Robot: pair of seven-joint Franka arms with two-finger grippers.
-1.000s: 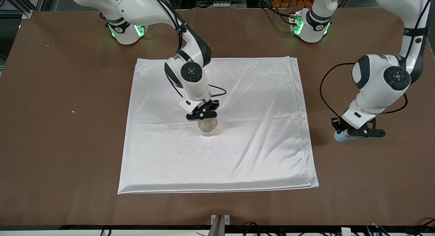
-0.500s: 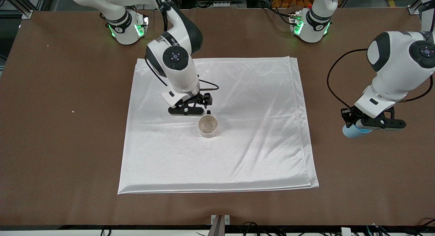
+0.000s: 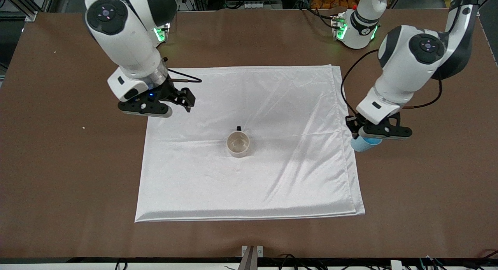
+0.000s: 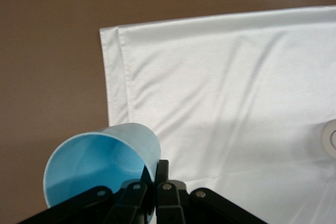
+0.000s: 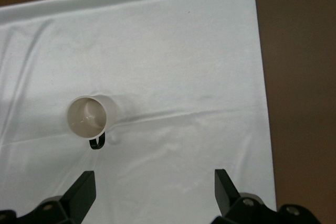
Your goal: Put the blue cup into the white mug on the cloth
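White mug (image 3: pixel 238 144) stands upright near the middle of the cloth (image 3: pixel 272 106), black handle pointing toward the robots' bases, nothing inside it. Left gripper (image 3: pixel 379 133) is up over the cloth edge at the left arm's end, fingers clamped on the rim of the blue cup (image 3: pixel 363 144), which hangs tilted. Right gripper (image 3: pixel 149 106) is up over the cloth edge at the right arm's end, fingers (image 5: pixel 224 187) spread apart, holding nothing. Brown tabletop (image 3: pixel 58 165) under everything. No readable labels or writing.
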